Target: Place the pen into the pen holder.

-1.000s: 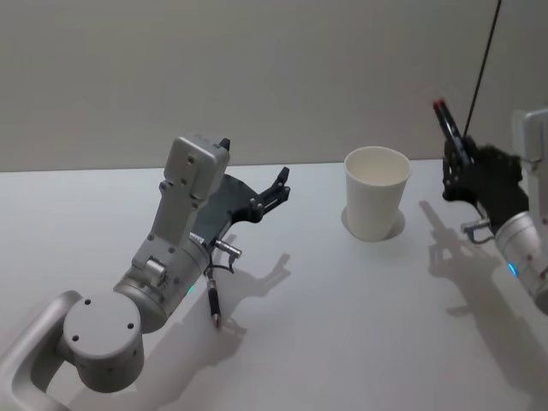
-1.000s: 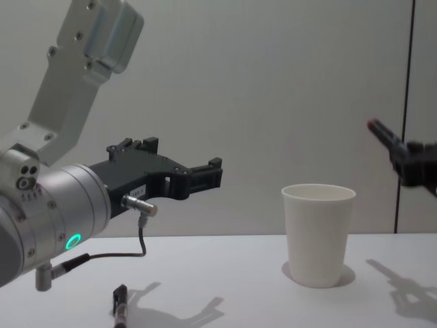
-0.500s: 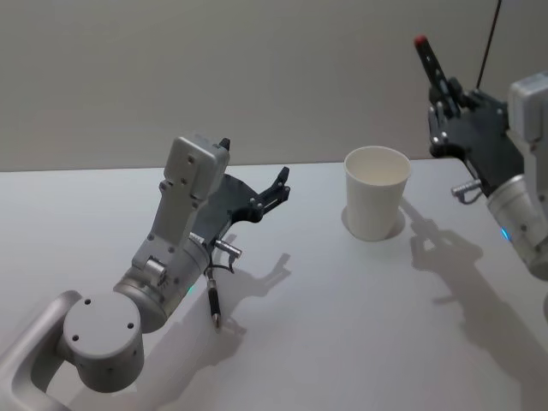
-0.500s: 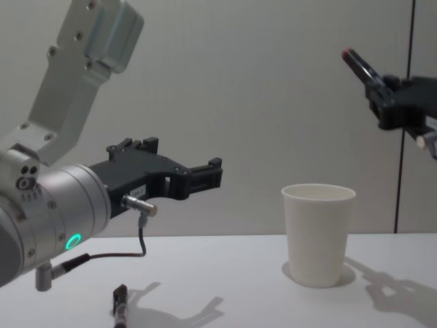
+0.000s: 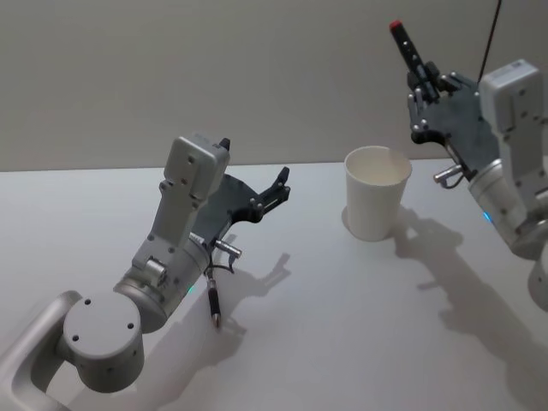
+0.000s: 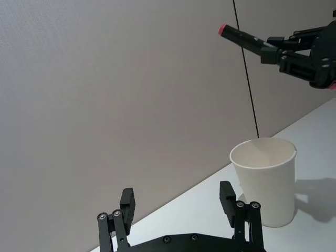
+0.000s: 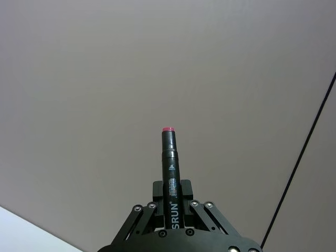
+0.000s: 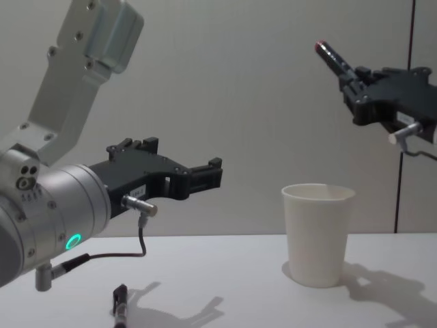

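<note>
My right gripper (image 5: 425,84) is shut on the pen (image 5: 408,44), a black marker with a red end that points up and to the left. It hangs high above the table, just right of the pen holder (image 5: 377,195), a white paper cup standing upright. The chest view shows the pen (image 8: 333,59) above the cup (image 8: 319,234) and slightly to its right, in the right gripper (image 8: 355,87). In the right wrist view the pen (image 7: 170,165) sticks out between the closed fingers (image 7: 157,195). My left gripper (image 5: 254,167) is open and hovers left of the cup.
A second black pen (image 5: 212,305) lies on the white table (image 5: 342,317) under my left arm, also seen in the chest view (image 8: 120,305). A thin black cable (image 8: 408,102) runs down the wall behind the right arm.
My right gripper has risen and moved left toward the cup with the pen in it. The left arm and the cup have not moved.
</note>
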### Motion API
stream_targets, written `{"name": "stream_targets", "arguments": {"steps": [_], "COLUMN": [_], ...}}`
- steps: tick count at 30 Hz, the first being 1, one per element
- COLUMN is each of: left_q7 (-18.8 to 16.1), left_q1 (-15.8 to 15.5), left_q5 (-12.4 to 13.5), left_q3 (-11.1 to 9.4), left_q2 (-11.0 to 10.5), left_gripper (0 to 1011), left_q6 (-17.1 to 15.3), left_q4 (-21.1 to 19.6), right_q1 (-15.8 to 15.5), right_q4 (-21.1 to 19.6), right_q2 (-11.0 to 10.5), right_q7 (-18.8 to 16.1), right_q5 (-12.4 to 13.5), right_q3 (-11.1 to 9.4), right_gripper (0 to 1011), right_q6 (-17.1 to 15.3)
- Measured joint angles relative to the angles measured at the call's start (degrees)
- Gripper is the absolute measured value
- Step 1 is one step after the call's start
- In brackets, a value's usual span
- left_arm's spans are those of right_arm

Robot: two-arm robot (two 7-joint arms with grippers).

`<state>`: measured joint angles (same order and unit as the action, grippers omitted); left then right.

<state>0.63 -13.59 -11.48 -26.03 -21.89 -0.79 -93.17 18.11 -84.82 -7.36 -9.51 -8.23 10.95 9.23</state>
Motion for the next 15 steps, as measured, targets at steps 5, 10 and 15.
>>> {"name": "stream_targets", "arguments": {"steps": [5, 10, 15], "left_q7": [0.0, 0.0, 0.0], "left_q1": [0.0, 0.0, 0.0], "left_q5": [0.0, 0.0, 0.0], "left_q3": [0.0, 0.0, 0.0], "left_q2": [0.0, 0.0, 0.0], "left_gripper": [1001, 1001, 1001], "left_q6": [0.0, 0.0, 0.0], "left_q4": [0.0, 0.0, 0.0], "right_q1": [1.5, 2.8, 4.1], "right_q4": [2.9, 5.8, 8.5], "right_q2": [0.5, 1.1, 1.6], "right_q7": [-0.6, -1.3, -2.1], "right_q5": [-0.9, -1.5, -1.8], "right_q3": [0.3, 0.7, 1.0], "right_gripper": [183, 183, 183], "right_q6": [1.1, 2.2, 3.8]}}
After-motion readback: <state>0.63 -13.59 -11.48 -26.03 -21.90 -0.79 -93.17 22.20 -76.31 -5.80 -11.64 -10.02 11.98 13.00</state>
